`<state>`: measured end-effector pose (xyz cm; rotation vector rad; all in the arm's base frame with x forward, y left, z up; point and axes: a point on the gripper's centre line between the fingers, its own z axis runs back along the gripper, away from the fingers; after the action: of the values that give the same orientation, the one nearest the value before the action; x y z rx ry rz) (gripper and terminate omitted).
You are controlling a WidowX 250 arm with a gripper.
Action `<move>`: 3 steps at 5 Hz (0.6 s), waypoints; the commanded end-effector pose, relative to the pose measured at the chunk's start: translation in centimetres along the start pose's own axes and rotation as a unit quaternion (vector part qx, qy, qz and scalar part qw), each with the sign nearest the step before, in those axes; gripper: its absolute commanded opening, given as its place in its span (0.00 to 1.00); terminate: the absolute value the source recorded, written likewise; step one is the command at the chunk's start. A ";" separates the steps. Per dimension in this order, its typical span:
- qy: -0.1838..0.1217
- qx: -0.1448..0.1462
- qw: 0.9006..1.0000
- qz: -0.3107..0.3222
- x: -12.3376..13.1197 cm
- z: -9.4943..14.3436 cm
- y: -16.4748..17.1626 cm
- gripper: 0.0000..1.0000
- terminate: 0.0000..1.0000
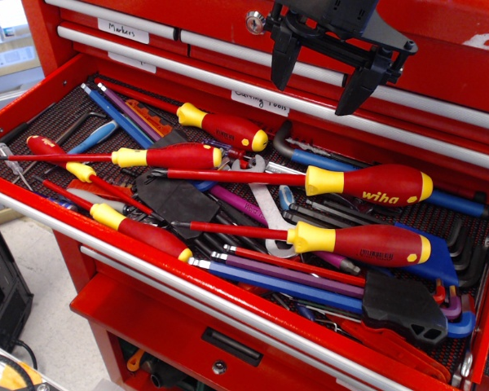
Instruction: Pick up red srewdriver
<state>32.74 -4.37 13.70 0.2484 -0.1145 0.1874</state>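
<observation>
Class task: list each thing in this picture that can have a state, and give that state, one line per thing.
claw: open, empty, hanging above the drawer
tool drawer: pulled open
wiha screwdriver: lying flat, untouched
second big screwdriver: lying flat, in front of it
lock: no key showing

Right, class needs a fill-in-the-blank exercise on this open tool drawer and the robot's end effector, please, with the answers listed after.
1. The black end effector hangs above the open red tool drawer with its jaws ____.
2. The fat red-handled screwdriver carries yellow lettering reading ____.
3. The similar large red-yellow screwdriver with small dark lettering lies ____ to the camera than the lettered one.
4. The topmost white label above the drawer reads ____.

Answers: open; wiha; nearer; Markers
</observation>
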 end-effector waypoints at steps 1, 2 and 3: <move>0.000 0.000 1.000 0.000 0.0 0.0 0.0 1.00 0.00; -0.065 -0.050 0.991 -0.108 -0.9 0.9 -0.7 1.00 0.00; -0.101 -0.054 0.973 -0.201 -0.8 1.1 -2.1 1.00 0.00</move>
<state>32.30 -7.03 12.73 0.1917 -0.2462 -0.2937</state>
